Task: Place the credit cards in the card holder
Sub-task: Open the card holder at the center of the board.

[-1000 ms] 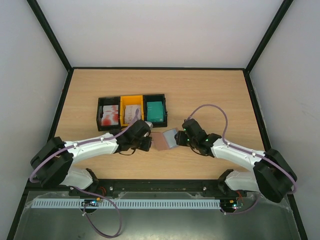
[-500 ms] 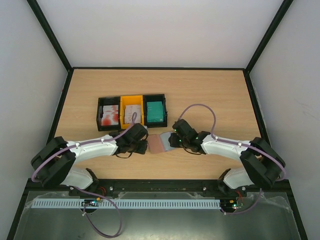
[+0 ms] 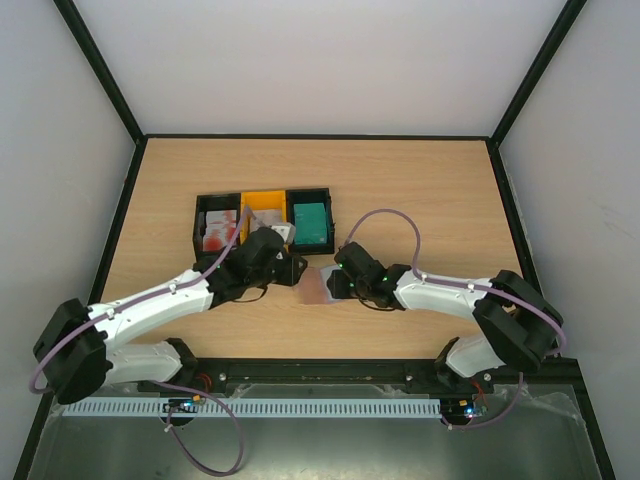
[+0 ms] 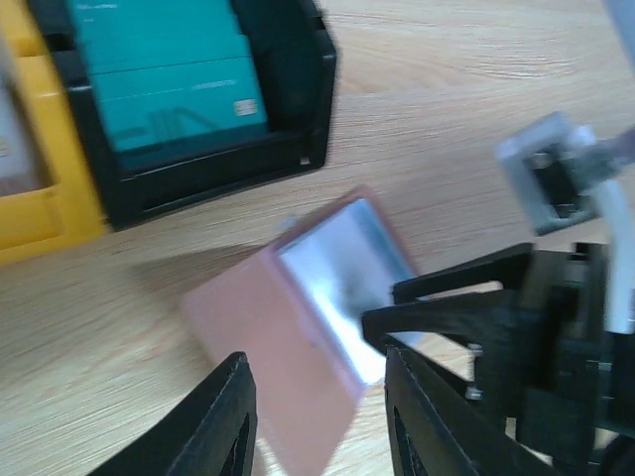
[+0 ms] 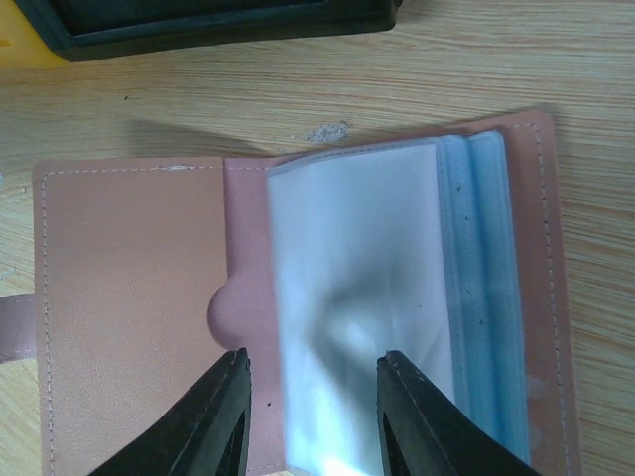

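**Holder lies open on the desk between two part-open grippers**

The holder lies open and flat near the middle of the desk, just near and right of a row of three trays. Its long axis runs left to right with a slight tilt, and the fold crosses it from near to far. The bare pink flap forms the left half. The right half carries a stack of clear, blue-grey sleeves, the top one rumpled. A small tab sticks out from the pink flap's outer edge.

The right gripper hangs over the holder from the right. Its jaws stand part-way open, one finger by the fold and the other over the sleeves, with the top sleeve's edge in the gap. Nothing is clamped; whether the tips touch the sleeve cannot be told.

The left gripper sits at the holder's left end. Its jaws are also part-way open and empty, with a corner of the pink flap and bare desk showing between them.

The teal cards sit in the right black tray. The red-and-white cards lie in the left black tray. The yellow tray stands between the two, its contents mostly hidden behind the left arm.
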